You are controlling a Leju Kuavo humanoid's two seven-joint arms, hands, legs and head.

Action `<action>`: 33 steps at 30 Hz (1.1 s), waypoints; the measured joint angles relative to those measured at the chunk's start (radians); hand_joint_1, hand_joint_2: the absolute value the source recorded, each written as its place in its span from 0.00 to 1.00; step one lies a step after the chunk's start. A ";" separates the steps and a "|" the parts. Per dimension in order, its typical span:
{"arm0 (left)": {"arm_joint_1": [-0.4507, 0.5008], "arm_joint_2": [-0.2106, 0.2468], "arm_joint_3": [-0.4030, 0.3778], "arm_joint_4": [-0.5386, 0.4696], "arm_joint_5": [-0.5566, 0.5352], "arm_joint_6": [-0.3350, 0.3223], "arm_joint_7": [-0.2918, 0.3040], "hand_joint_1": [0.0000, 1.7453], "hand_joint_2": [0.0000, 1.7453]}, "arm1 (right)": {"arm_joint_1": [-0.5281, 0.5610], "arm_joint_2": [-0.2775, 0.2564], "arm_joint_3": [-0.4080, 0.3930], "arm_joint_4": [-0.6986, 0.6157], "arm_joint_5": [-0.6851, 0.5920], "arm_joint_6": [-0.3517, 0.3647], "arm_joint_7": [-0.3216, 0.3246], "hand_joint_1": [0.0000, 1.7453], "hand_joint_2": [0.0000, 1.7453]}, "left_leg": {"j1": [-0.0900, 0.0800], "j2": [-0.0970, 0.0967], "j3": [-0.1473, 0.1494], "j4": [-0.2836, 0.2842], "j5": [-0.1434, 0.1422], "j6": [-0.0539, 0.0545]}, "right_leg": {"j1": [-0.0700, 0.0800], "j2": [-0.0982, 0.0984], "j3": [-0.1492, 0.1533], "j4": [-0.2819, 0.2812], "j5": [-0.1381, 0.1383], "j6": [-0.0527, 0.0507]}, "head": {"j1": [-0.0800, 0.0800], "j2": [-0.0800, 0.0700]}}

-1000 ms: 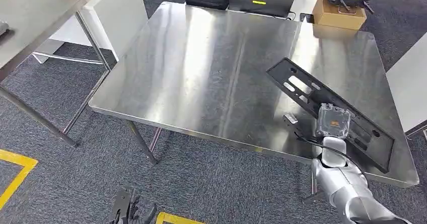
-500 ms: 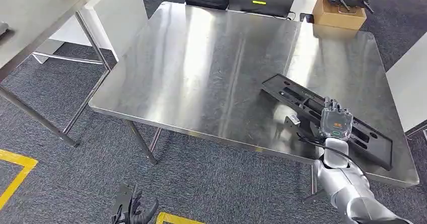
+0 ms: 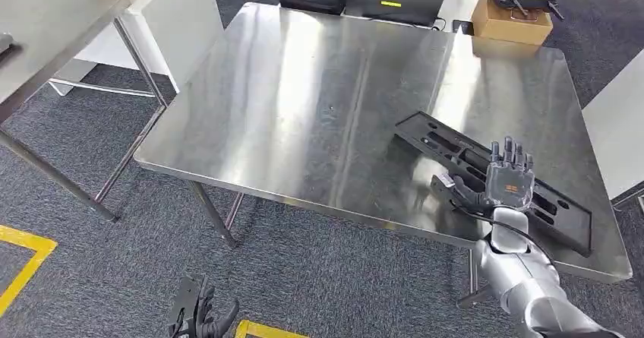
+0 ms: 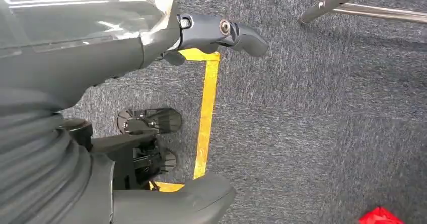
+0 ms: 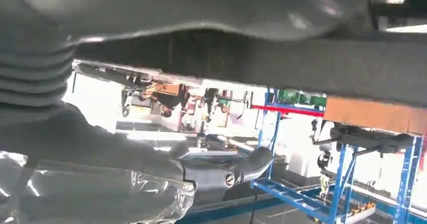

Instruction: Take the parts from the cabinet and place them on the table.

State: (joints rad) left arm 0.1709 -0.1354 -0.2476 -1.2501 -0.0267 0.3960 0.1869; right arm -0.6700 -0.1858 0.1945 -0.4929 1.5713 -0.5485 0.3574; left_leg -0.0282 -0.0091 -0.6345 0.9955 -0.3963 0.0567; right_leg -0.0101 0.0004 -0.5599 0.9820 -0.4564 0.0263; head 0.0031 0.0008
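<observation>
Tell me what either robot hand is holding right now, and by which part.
Nothing. The right robot hand hovers with fingers spread above the black panel, which lies flat on the steel table. The left robot hand hangs by the floor, holding nothing.

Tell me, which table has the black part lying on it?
The shiny steel table in the middle, right in front of the robot. The black part lies near its right edge, by the right hand. The table at the left is grey steel too.

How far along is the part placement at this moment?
Nearly done: the flat black slotted plastic panel lies on the stainless steel table. The right hand is over it with fingers spread, apparently releasing. The left hand hangs empty. Left: withdrawing the right hand.
</observation>
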 joint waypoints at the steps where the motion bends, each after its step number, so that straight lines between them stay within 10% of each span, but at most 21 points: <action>1: -0.002 0.000 0.000 0.003 0.003 0.000 0.000 0.00 1.00 | -0.005 -0.001 0.000 -0.008 0.000 0.003 -0.007 0.00 0.00 | 0.000 0.001 0.000 0.000 0.000 0.000 | 0.000 0.000 0.000 0.000 0.000 0.000 | 0.000 0.000; 12: -0.006 0.007 -0.003 0.033 0.007 -0.022 -0.016 0.00 1.00 | -0.062 -0.018 -0.089 -0.286 0.000 0.190 -0.154 0.00 0.00 | 0.000 0.000 0.000 0.000 0.000 0.000 | -0.001 0.000 0.000 0.000 0.000 0.000 | 0.000 0.000; 23: -0.020 0.021 -0.028 0.063 -0.005 -0.042 -0.020 0.00 1.00 | -0.064 -0.095 -0.152 -0.415 -0.043 0.127 -0.246 0.00 0.00 | -0.001 0.000 0.000 0.000 0.000 0.001 | -0.002 0.000 0.000 0.000 0.000 0.000 | 0.000 0.000; 24: -0.021 0.021 -0.028 0.066 -0.003 -0.041 -0.025 0.00 0.00 | -0.053 -0.096 -0.150 -0.437 -0.037 0.091 -0.248 0.00 0.00 | -0.001 0.000 0.000 0.000 0.000 0.001 | -0.002 0.000 0.000 0.000 0.000 0.000 | 0.000 0.000; 33: -0.030 0.022 -0.027 0.081 0.047 -0.020 -0.071 0.00 0.00 | 0.183 -0.093 -0.071 -0.823 0.000 -0.070 -0.204 0.00 0.00 | 0.001 0.000 0.000 0.000 -0.001 -0.001 | 0.000 0.000 0.000 0.000 -0.003 0.002 | 0.000 0.000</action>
State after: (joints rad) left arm 0.1412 -0.1137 -0.2750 -1.1689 0.0198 0.3758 0.1164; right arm -0.4874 -0.2785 0.1235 -1.3155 1.5713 -0.6187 0.1530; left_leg -0.0274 -0.0093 -0.6342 0.9955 -0.3973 0.0561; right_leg -0.0102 -0.0001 -0.5597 0.9819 -0.4590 0.0286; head 0.0034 0.0008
